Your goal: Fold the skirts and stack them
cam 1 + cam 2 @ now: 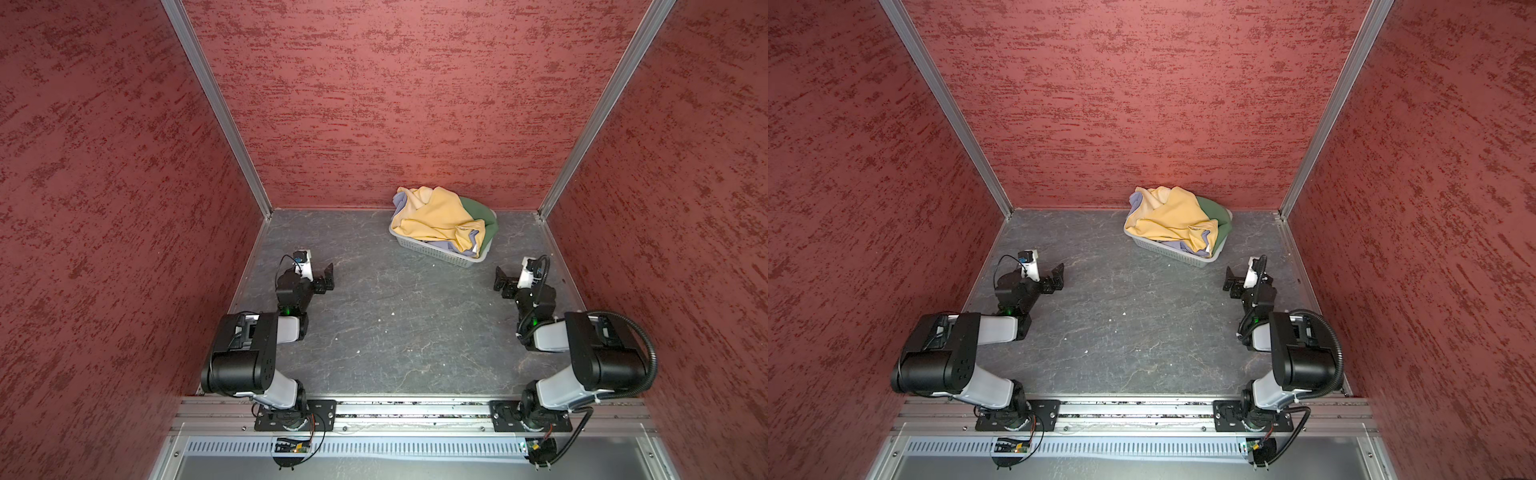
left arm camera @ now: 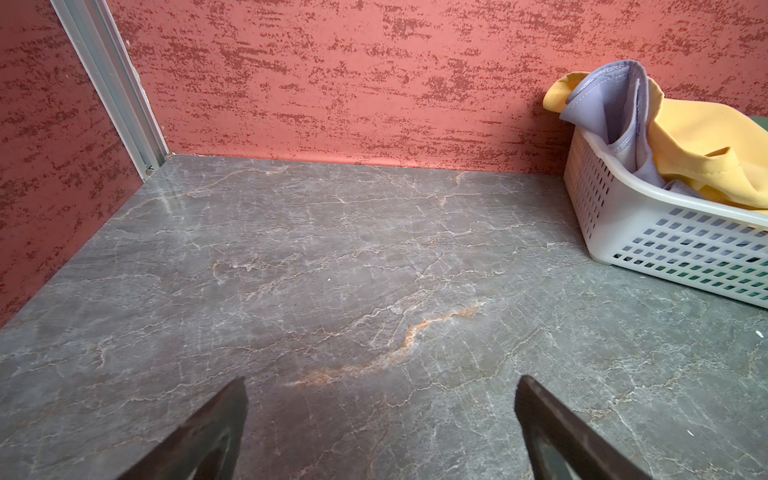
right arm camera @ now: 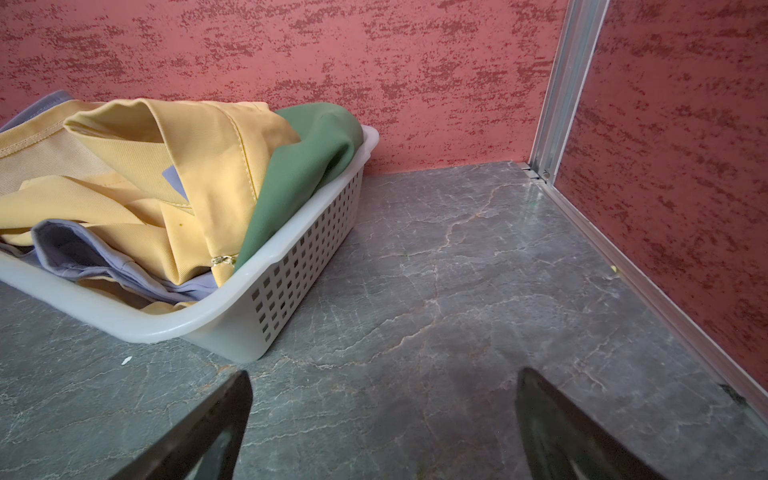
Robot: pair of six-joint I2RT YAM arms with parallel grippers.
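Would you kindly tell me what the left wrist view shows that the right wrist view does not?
Only the left wrist view: the open left claw and the enclosure's left corner post. Only the right wrist view: the open right claw, the green skirt draped over the rim of the white basket, and a zip pull. Both: that basket, the yellow skirt, the lavender skirt and the grey tabletop.

place: enclosed robot test cell, lab-like | evidence: red textured panel walls [image 1: 395,104]; aluminium frame post [image 1: 218,108]; left arm [image 1: 249,353] and right arm [image 1: 598,357] bolted to rail [image 1: 415,409]; marble-look tabletop [image 1: 395,332]
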